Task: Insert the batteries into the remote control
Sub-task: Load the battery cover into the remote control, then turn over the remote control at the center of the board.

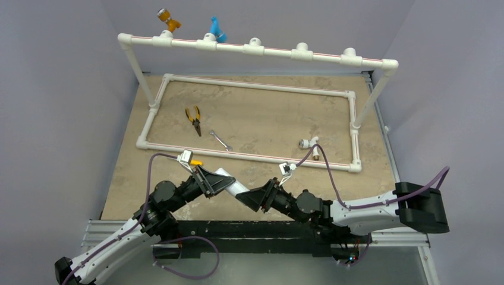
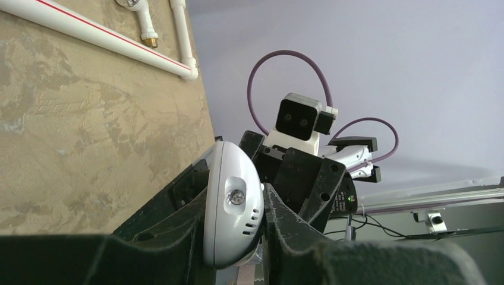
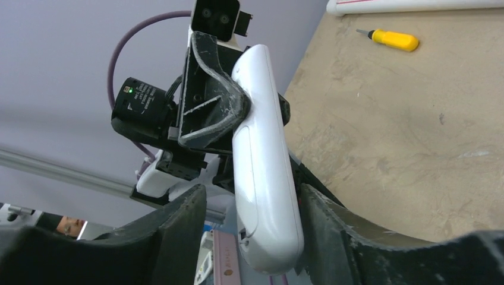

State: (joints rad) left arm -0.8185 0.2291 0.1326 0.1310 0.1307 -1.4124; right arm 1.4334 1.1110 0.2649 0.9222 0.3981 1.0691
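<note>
Left jaws are clamped on the remote control [image 3: 264, 166], pinching it near one end and holding it in the air above the near edge of the worktop [image 1: 267, 119], between the two arms. Right jaws stand parted around its free end. In the right wrist view one finger [image 3: 181, 234] is plainly apart from the casing, and the other [image 3: 339, 237] is just beside it or barely touching. I judge them open rather than gripping.

The handset looks like light, stiff, hollow plastic with a smooth, glossy, rounded shell. It is likely to be slippery, and it could pivot when pinched at one end only. A faint seam curves across the lower half of the casing, which may be the battery cover. If so, the best hold is probably on the long sides, clear of that seam, so the cover can slide. The squeeze should be moderate, because a thin cover clip could snap.

No batteries show in any view, so I cannot tell where they lie. Small round cells would roll and would need a pinch across the middle.

A yellow-handled screwdriver [image 3: 392, 40] lies on the worktop, well apart from the remote.
</note>
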